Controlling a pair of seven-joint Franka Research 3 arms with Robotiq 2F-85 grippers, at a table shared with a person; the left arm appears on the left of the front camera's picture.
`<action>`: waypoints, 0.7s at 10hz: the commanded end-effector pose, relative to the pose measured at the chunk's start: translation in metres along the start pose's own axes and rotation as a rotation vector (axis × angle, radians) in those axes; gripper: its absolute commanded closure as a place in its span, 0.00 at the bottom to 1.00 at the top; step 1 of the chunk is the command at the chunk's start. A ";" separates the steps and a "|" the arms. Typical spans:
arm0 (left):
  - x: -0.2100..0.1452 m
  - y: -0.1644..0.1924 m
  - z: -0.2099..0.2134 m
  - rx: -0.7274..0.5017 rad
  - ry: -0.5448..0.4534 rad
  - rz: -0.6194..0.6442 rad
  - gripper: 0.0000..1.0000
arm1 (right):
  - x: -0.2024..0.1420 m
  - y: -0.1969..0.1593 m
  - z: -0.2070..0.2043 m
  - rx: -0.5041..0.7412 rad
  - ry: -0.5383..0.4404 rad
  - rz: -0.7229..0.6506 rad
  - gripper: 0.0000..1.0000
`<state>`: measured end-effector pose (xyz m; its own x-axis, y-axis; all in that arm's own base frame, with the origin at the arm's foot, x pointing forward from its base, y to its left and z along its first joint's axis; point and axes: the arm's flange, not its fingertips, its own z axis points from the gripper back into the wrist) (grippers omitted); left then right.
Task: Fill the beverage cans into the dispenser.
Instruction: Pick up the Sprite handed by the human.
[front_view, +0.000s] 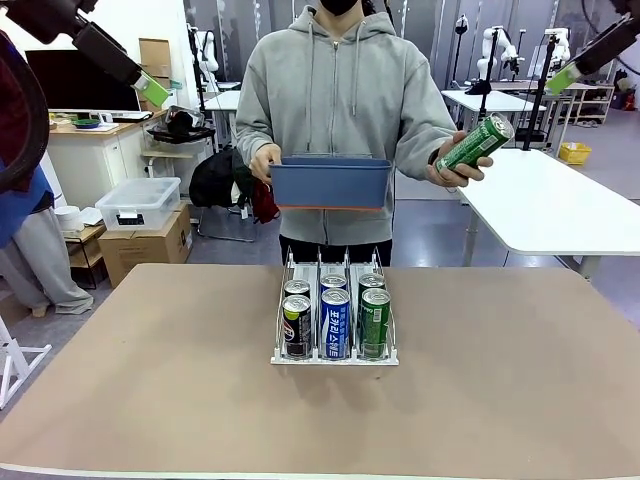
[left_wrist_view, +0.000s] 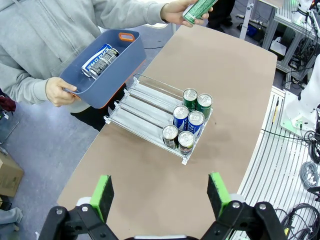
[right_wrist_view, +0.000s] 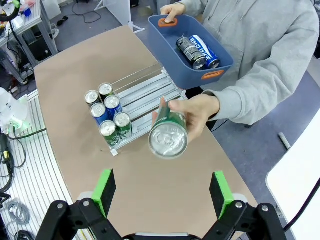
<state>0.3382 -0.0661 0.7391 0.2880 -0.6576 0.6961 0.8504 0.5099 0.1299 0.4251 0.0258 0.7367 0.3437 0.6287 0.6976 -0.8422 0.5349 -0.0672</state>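
Green beverage can (right_wrist_view: 168, 132) straight ahead of right hand (right_wrist_view: 163, 184), held in person's hand (right_wrist_view: 197, 112), silver top facing it. Right hand and left hand (left_wrist_view: 160, 192) both apart, empty. Dispenser (left_wrist_view: 145, 107) well ahead of left hand. Can probably full, so weighty; wall smooth, slippery, thin, dents easily. Better take across body near top, with moderate squeeze.

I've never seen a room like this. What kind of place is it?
Probably a robot lab or workshop: the robot's left hand hangs over the table, with plain white work tables, a monitor and a cardboard box behind.
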 end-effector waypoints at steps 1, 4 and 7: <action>-0.002 0.000 0.000 -0.009 0.002 0.002 0.00 | 0.010 0.001 -0.015 -0.016 -0.027 -0.018 0.00; -0.002 0.000 0.000 -0.009 0.002 0.002 0.00 | 0.015 -0.002 -0.041 -0.040 0.003 -0.067 0.00; -0.002 0.000 0.000 -0.009 0.002 0.002 0.00 | 0.017 -0.001 -0.065 0.029 0.005 -0.071 0.00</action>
<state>0.3382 -0.0661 0.7391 0.2879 -0.6577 0.6961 0.8504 0.5098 0.1300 0.4590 0.0655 0.7069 0.3865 0.6174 0.6851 -0.8306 0.5559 -0.0324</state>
